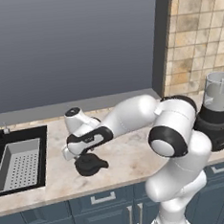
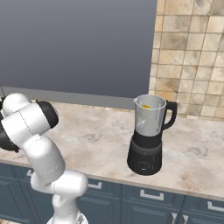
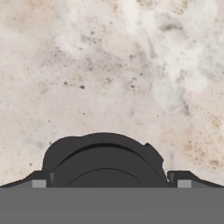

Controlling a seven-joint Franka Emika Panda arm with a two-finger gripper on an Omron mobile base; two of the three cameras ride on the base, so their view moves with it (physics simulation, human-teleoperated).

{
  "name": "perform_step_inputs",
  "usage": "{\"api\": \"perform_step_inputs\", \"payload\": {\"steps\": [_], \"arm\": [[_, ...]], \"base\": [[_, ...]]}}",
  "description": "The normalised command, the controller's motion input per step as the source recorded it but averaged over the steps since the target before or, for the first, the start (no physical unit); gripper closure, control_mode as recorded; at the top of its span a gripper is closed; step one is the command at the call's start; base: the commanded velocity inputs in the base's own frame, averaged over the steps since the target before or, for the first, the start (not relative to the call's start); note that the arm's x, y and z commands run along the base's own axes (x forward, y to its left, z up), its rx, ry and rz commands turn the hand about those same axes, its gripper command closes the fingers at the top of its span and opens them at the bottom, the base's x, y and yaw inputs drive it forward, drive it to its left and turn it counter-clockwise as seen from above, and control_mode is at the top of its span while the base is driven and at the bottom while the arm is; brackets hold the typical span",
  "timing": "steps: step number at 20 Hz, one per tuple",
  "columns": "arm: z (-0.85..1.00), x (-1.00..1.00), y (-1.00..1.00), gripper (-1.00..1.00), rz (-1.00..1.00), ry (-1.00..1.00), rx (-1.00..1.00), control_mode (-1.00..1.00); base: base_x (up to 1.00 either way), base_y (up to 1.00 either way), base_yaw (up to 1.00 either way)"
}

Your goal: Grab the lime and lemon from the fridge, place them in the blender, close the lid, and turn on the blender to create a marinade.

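Matt black lid [image 3: 103,159] on mottled stone counter [image 3: 109,65]

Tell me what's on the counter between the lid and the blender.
Nothing: bare marble counter between lid and blender, crossed above by the robot's arm, in the left base view.

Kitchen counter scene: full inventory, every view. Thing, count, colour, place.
Black round blender lid: 1, black, flat on the counter near its front edge, right of the sink, directly under the gripper.
Blender with clear jar and black base: 1, on the counter near the tiled wall, jar open at the top.
Yellow fruit: 1 seen, yellow-orange, inside the jar; other contents can't be made out.
Speckled beige stone counter: 1.
Black sink with grey perforated basket: 1, left end of the counter.
Blue-grey cabinet fronts: several, below the counter.
Beige tiled wall: 1, right.
Gripper: 1, open, astride the lid.
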Motion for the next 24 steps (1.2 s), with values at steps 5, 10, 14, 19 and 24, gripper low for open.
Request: {"api": "perform_step_inputs", "payload": {"steps": [5,10,14,19,24], "arm": [[-0.07,-0.06,-0.15,-1.0,0.0,-0.03,0.0,-1.0],[-0.02,-0.24,-0.13,-1.0,0.0,-0.1,0.0,-1.0],[0.0,-0.19,-0.14,-1.0,0.0,-0.08,0.0,-1.0],[0.01,-0.06,-0.07,-1.0,0.0,-0.03,0.03,-1.0],[0.0,0.0,-0.01,-1.0,0.0,0.0,0.07,-1.0]], "base": [[0.0,0.0,0.0],[0.0,0.0,0.0],[0.0,0.0,0.0],[0.0,0.0,0.0],[0.0,0.0,0.0]]}}
